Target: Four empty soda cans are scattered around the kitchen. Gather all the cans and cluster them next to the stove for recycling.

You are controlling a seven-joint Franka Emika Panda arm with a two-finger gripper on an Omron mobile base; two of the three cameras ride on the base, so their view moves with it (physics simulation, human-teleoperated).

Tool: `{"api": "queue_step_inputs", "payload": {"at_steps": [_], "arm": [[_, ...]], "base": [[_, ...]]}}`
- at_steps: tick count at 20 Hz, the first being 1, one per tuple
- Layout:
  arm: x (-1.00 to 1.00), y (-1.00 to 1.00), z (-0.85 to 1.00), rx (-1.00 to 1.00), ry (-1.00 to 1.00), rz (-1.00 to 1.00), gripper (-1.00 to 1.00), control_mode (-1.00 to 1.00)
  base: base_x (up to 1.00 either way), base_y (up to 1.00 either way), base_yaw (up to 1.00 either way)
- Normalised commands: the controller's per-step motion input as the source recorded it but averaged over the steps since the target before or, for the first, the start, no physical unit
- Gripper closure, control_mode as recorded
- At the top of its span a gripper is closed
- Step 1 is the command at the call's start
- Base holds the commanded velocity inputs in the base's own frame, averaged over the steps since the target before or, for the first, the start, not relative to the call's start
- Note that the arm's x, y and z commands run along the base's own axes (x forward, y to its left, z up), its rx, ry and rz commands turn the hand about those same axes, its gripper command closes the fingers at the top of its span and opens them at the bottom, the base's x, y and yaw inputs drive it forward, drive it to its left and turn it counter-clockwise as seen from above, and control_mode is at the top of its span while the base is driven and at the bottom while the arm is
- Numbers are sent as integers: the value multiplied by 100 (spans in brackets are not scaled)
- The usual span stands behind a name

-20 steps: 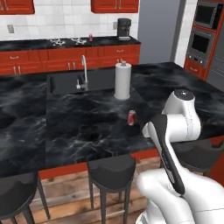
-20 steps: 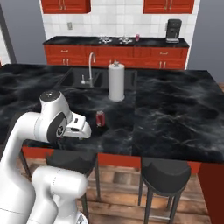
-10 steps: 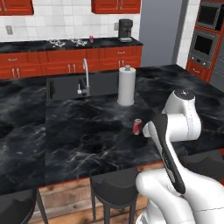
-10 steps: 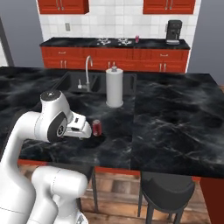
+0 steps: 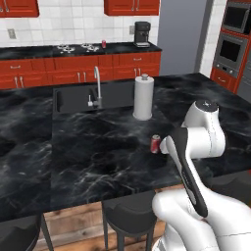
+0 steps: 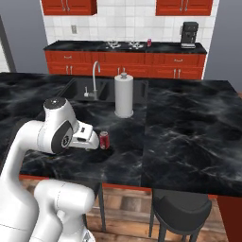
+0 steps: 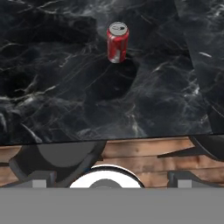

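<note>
While spread wide and holding nothing, fingers (image 7: 107, 181) hang short of red can (image 7: 117, 42), upright on island surface (image 5: 98, 147). Second red can (image 6: 149, 42) already beside stove (image 6: 124, 45). Judged early: nearest can unlifted, others unaccounted for.

My arm (image 5: 196, 147): glossy white rounded shells, dark grey joint bands, round dark cap on top joint, bulky white base.

A can (image 5: 156, 144) stands on the table (image 5: 98, 152), near the roll (image 5: 143, 97); the sink (image 5: 78, 98) lies farther left.
</note>
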Motion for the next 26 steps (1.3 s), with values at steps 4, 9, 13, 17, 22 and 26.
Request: {"api": "queue_step_inputs", "payload": {"at_steps": [4, 9, 13, 17, 22, 26], "arm": [[53, 1, 0, 0, 0, 0, -100, -100], [80, 1, 0, 0, 0, 0, -100, -100], [63, 0, 0, 0, 0, 0, -100, -100], [46, 0, 0, 0, 0, 0, -100, -100], [32, 0, 0, 1, 0, 0, -100, -100], [33, 0, 0, 1, 0, 0, -100, -100]], "base": [[13, 1, 0], [0, 0, 0], [0, 0, 0], [0, 0, 0], [0, 0, 0], [0, 0, 0]]}}
